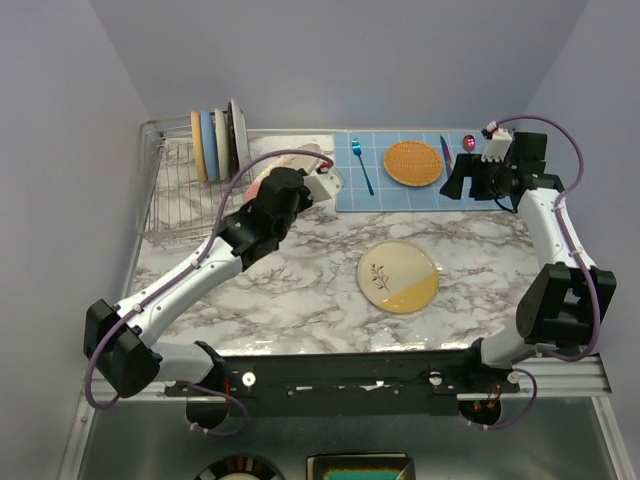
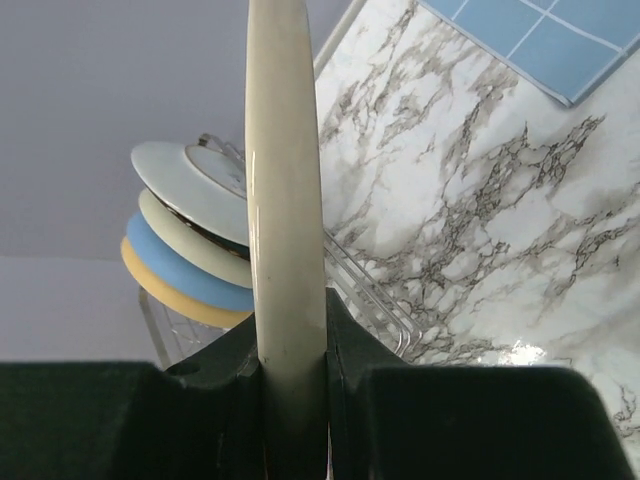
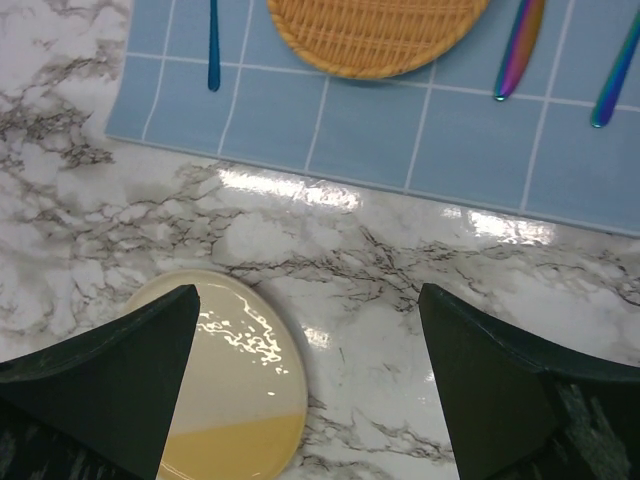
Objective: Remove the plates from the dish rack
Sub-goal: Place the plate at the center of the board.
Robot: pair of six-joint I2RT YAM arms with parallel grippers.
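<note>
Clamping the rim of the held plate, the left gripper has its dark jaws closed hard on the cream ceramic. The plate stands upright and edge-on, with its rim seated deep between the fingers.

The step in hand looks like carrying this plate away from the dish rack toward the marble table. To do it well, the plate should be lifted clear of the rack's wire side before it is tipped flat. A pinch on one edge lets a glazed disc swing or slip, so a slow wrist turn is the safer choice. It should then be released low onto bare marble, apart from the plate already lying there.

Just behind the gripper, the rack holds a row of standing plates at its far end. A white one with a thin gold line is nearest, then cream, blue and yellow. They lean close together, so each later pick will likely need the fingers to slip in without knocking a neighbour.

Farther out, the twig plate lies flat on the table, cream above and yellow-orange below. The right gripper hovers beyond it to the right with jaws spread wide, holding nothing. Beyond it, the blue mat carries a woven disc, a blue fork and other cutlery.
</note>
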